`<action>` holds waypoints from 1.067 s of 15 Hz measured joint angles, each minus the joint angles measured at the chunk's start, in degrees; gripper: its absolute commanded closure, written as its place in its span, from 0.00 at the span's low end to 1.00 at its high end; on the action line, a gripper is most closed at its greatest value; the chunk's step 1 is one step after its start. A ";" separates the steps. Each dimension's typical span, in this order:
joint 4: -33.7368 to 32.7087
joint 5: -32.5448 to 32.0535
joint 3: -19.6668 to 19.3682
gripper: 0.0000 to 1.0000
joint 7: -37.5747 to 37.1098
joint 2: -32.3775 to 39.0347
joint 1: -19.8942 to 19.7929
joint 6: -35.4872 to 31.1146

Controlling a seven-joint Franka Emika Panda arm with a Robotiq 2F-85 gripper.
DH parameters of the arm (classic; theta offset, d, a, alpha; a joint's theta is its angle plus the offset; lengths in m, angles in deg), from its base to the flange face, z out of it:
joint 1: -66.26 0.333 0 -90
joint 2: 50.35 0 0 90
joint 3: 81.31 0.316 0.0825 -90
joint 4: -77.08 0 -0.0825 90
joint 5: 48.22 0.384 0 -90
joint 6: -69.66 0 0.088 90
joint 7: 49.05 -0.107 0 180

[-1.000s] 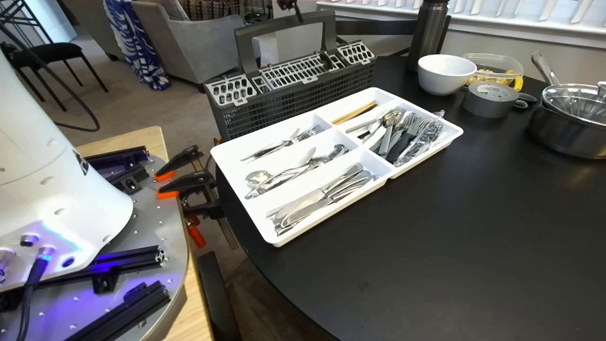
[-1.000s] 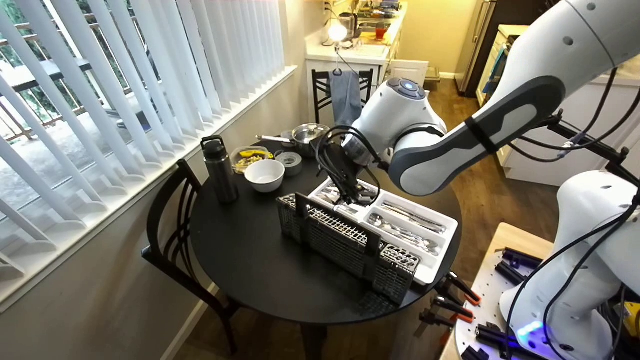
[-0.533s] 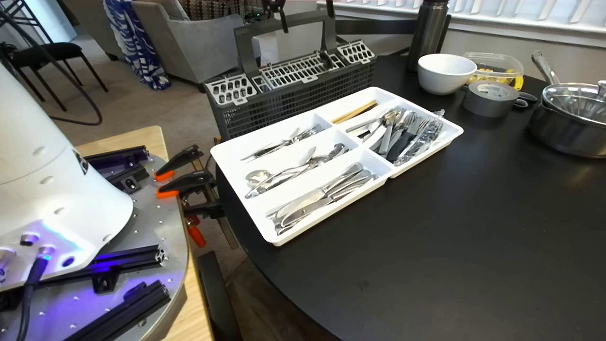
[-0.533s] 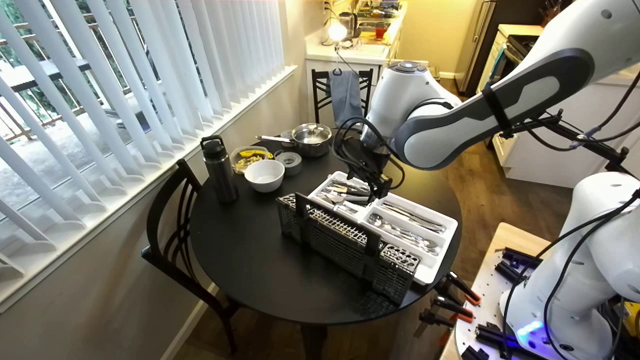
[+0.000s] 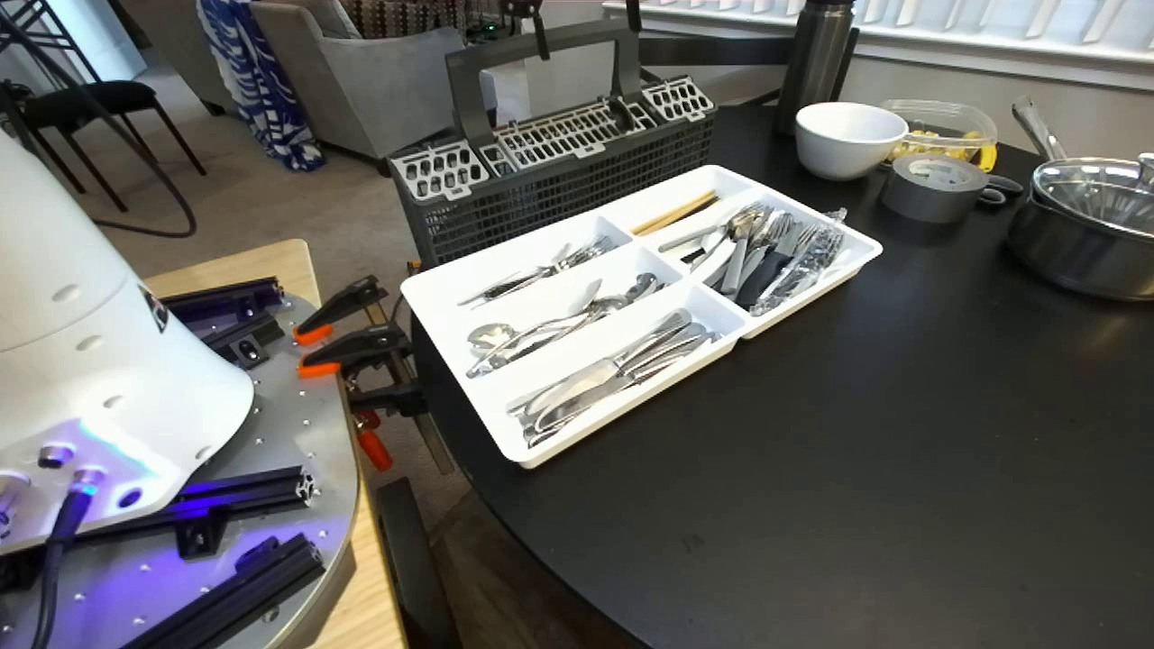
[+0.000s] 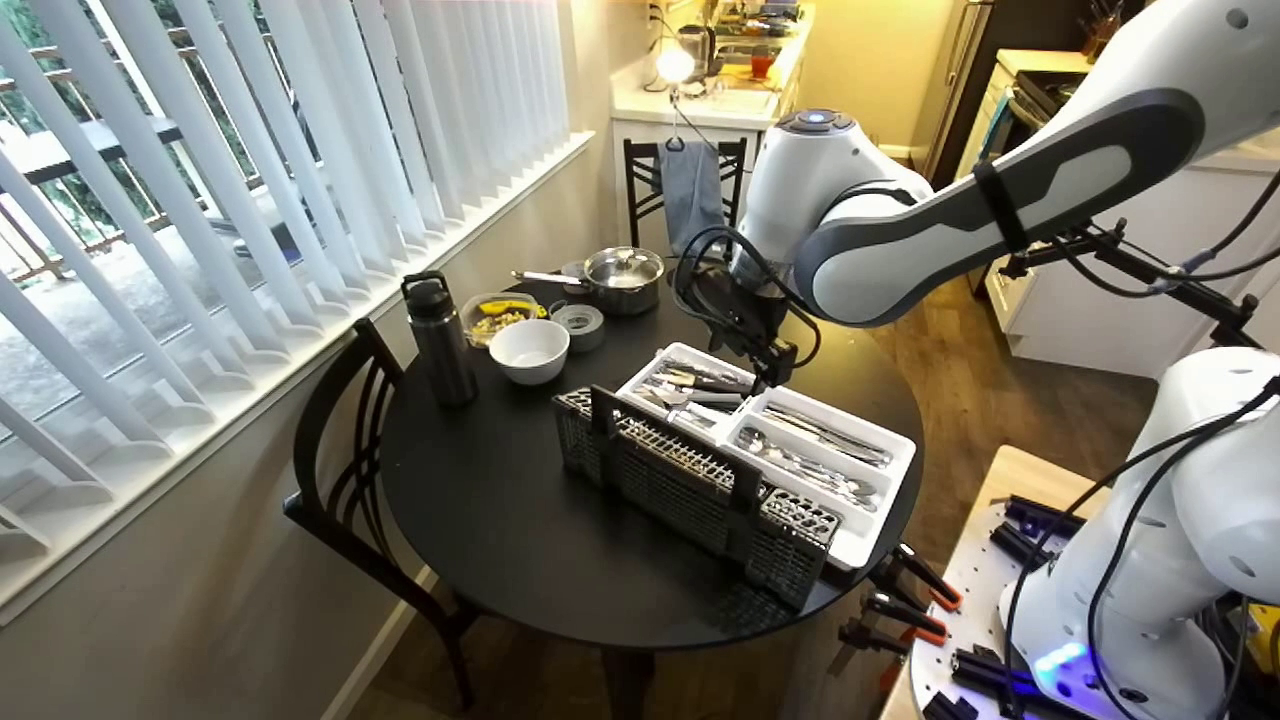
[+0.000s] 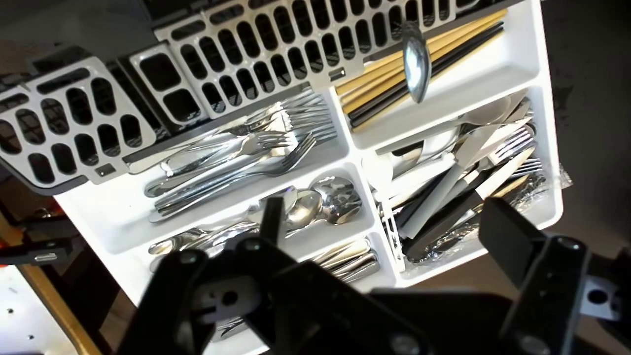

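Observation:
My gripper [image 7: 387, 222] is open and empty, its two black fingers wide apart. In an exterior view it hangs above the cutlery tray [image 6: 905, 470], near the tray's middle [image 6: 768, 375]. The white tray [image 5: 509, 442] has compartments with forks [image 7: 276, 143], spoons [image 7: 303, 209], table knives [image 5: 604, 379], chopsticks [image 7: 374, 96] and mixed utensils [image 7: 458, 192]. The dark grey cutlery basket [image 5: 559, 194] with light grey slotted lids stands along the tray's long side. A spoon [image 7: 416, 61] stands up from the basket lid, its bowl uppermost, apart from my fingers.
A white bowl [image 5: 847, 140], a steel bottle [image 5: 816, 63], a clear food box [image 5: 942, 131], a tape roll [image 5: 933, 189] and a lidded pot [image 5: 1082, 234] stand on the round black table [image 5: 856, 469]. The basket's tall handle [image 5: 541, 54] rises near my gripper. Clamps [image 5: 356, 347] sit at the table edge.
In an exterior view my gripper has moved right, away from the basket and over the tray's middle. Most of this came in the first half second. Tray, basket and cutlery look unmoved.

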 measured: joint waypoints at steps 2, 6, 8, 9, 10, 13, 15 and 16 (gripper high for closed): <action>0.02 -0.77 2.60 0.00 0.42 0.40 -2.70 -0.97; 1.12 -9.02 6.42 0.00 0.49 2.27 -7.69 -10.65; 2.11 -13.53 7.35 0.00 0.88 3.71 -9.66 -17.74; 2.68 -14.54 7.50 0.00 1.88 4.57 -10.26 -21.73; 3.19 -14.87 7.26 0.00 3.43 5.60 -10.36 -25.92; 4.46 -14.60 6.01 0.00 8.42 9.20 -9.63 -37.13; 5.30 -13.23 5.11 0.00 11.29 11.84 -8.34 -43.23; 5.72 -12.87 4.91 0.00 11.91 13.20 -7.59 -45.80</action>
